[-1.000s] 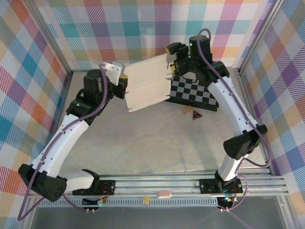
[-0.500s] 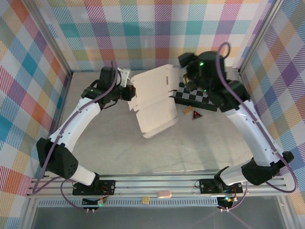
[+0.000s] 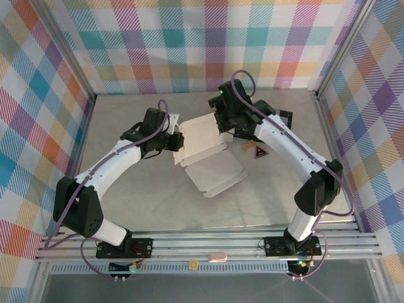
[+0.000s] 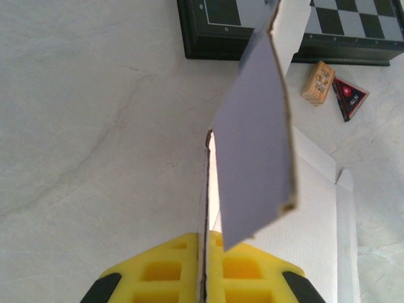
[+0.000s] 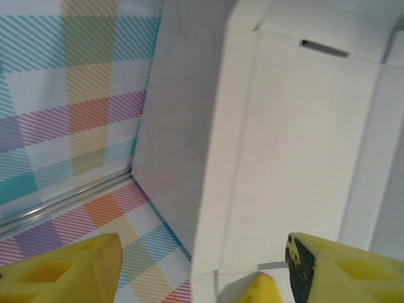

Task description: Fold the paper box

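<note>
The paper box (image 3: pixel 214 165) is a pale, partly folded sheet lying slanted over the middle of the table. My left gripper (image 3: pixel 179 140) is shut on its left edge. In the left wrist view the thin sheet edge is pinched between the yellow fingers (image 4: pixel 203 271), and a lavender flap (image 4: pixel 255 139) stands up just beyond them. My right gripper (image 3: pixel 222 124) hovers over the box's far end with its jaws wide apart. In the right wrist view the box's whitish inside (image 5: pixel 297 145) and a raised side wall lie ahead of the open gripper (image 5: pixel 203 249).
A black-and-grey checkerboard (image 4: pixel 284 25) lies at the back of the table. A small wooden block (image 3: pixel 247 146) and a red-and-black triangle (image 3: pixel 259 152) sit just right of the box. Plaid walls close in three sides.
The left arm has carried the box from up at the back down and nearer, to the table's middle. The right arm has come down and nearer, and its jaws have narrowed slightly.
</note>
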